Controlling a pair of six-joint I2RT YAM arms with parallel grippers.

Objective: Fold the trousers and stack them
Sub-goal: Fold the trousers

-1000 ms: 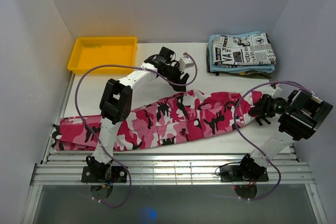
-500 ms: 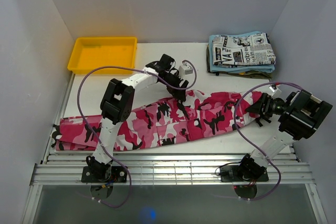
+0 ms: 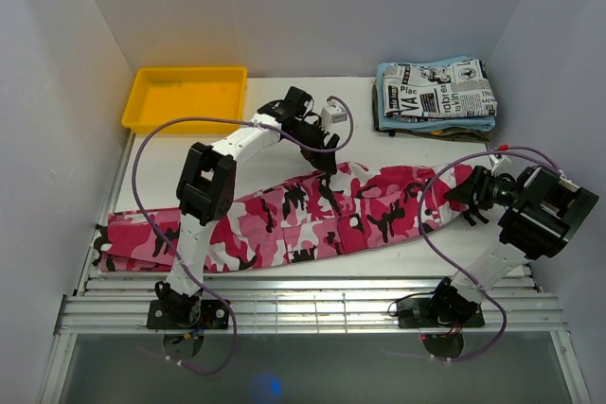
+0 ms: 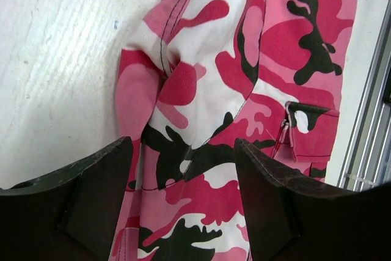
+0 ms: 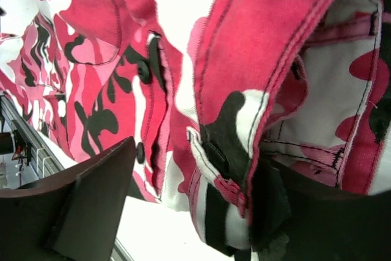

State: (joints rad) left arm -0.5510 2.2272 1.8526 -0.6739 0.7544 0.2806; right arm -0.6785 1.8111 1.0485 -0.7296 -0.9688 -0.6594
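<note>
The trousers (image 3: 312, 215), in pink, magenta, white and black camouflage, lie stretched across the table from the left edge to the right arm. My left gripper (image 3: 325, 150) hovers over their far edge near the middle. In the left wrist view its fingers (image 4: 91, 187) stand wide apart with the cloth (image 4: 244, 59) below them, so the left gripper (image 4: 183, 151) is open. My right gripper (image 3: 471, 198) is at the waistband end. It (image 5: 201, 163) is open: the waistband (image 5: 244, 108) drapes over one finger, and the other finger (image 5: 98, 194) stands clear of the cloth.
A yellow tray (image 3: 189, 96) sits at the back left. A folded stack topped by a newspaper-print garment (image 3: 436, 90) over a light blue cloth (image 3: 473, 123) lies at the back right. Metal rails (image 3: 303, 305) run along the near edge. White walls close in on both sides.
My left gripper dipped toward the trousers' far edge, then drew back a little. The right gripper's jaws have widened at the waistband. The trousers lie as before.
</note>
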